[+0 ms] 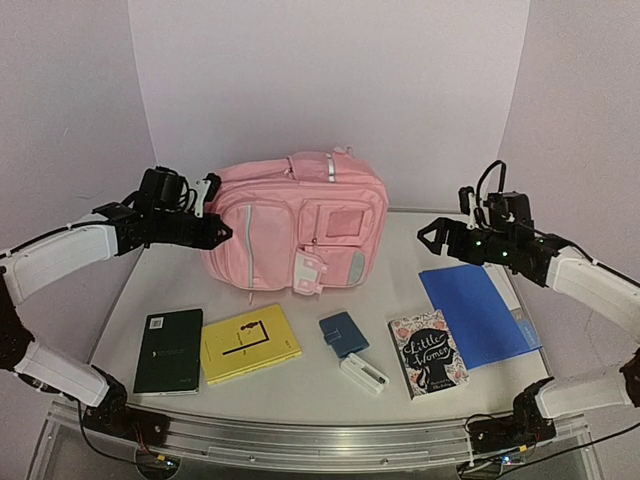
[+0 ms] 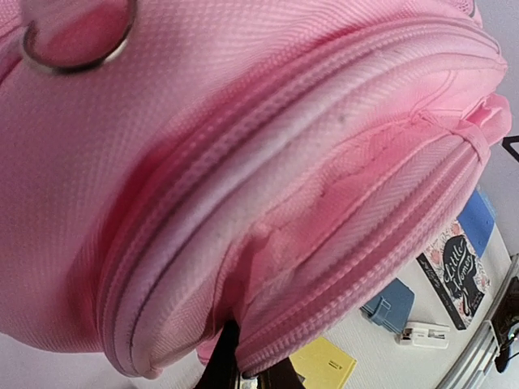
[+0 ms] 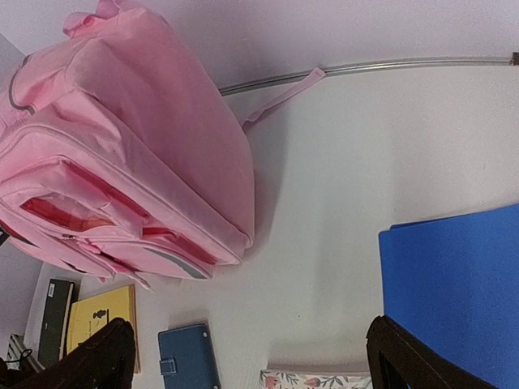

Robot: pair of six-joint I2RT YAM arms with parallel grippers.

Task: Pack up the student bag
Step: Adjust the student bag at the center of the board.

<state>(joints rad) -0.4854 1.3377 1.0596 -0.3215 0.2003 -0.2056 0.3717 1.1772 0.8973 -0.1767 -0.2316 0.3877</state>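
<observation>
The student bag [image 1: 295, 222] is a big pink backpack lying at the back middle of the table, front pockets facing me. My left gripper [image 1: 222, 232] is at the bag's left edge. In the left wrist view the pink fabric and zip seams [image 2: 268, 186] fill the frame, and a fold of it runs down between the dark fingers [image 2: 220, 361], which are shut on it. My right gripper [image 1: 432, 238] hovers open to the right of the bag, apart from it. The right wrist view shows its fingers [image 3: 105, 356] spread wide above bare table, with the bag [image 3: 138, 146] at upper left.
In front of the bag lie a dark notebook [image 1: 169, 350], a yellow book [image 1: 249, 343], a blue wallet [image 1: 343, 333], a small white device [image 1: 364, 373] and a floral "Little Women" book [image 1: 427, 353]. A blue folder [image 1: 478, 312] lies under the right arm.
</observation>
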